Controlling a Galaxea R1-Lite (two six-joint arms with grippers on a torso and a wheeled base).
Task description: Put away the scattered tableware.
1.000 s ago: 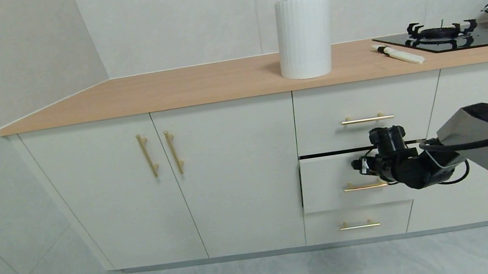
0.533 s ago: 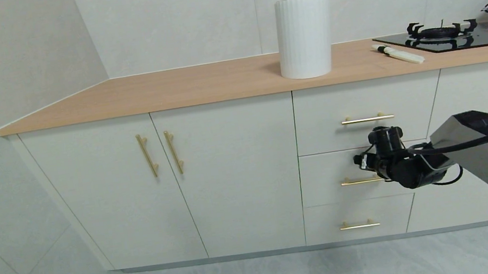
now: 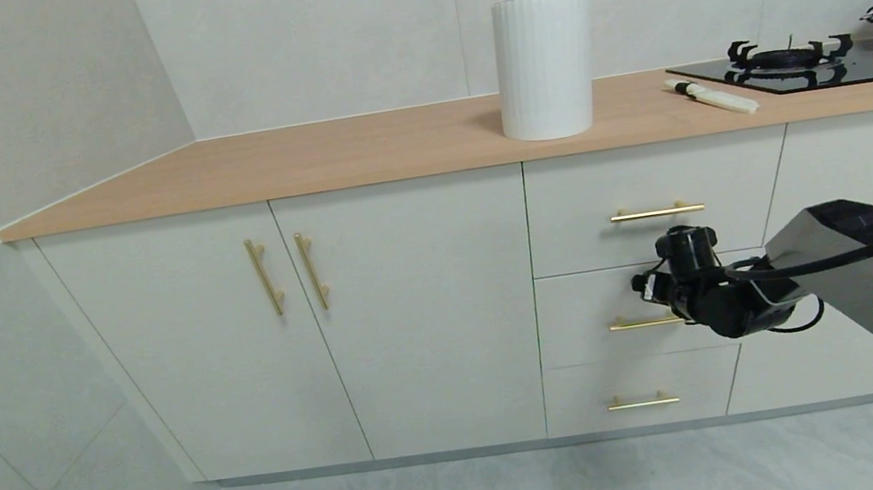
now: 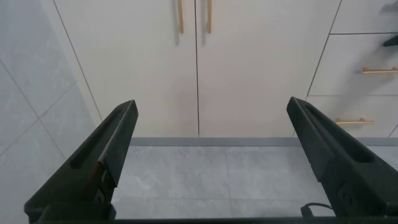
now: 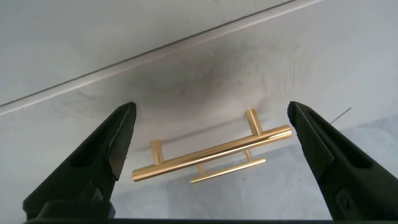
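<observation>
Wooden bench (image 3: 263,167) tops pale cabinets. Empty left tool (image 4: 211,124) is spread wide, facing the double doors (image 4: 196,68) low near the floor. On the bench a white ribbed canister (image 3: 545,65) stands upright; the white utensil (image 3: 710,96) lies flat just beside the stove (image 3: 804,67). Below, right tool (image 5: 211,134) is spread, pinching nothing, at the middle drawer handle (image 5: 214,155); drawer shut flush.

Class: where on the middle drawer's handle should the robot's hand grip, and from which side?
Grip the middle drawer's handle midway between its two posts, coming straight from the front. The bar lies level and stands off the drawer front, but the open right hand would need about a quarter turn to close above and below it.
</observation>
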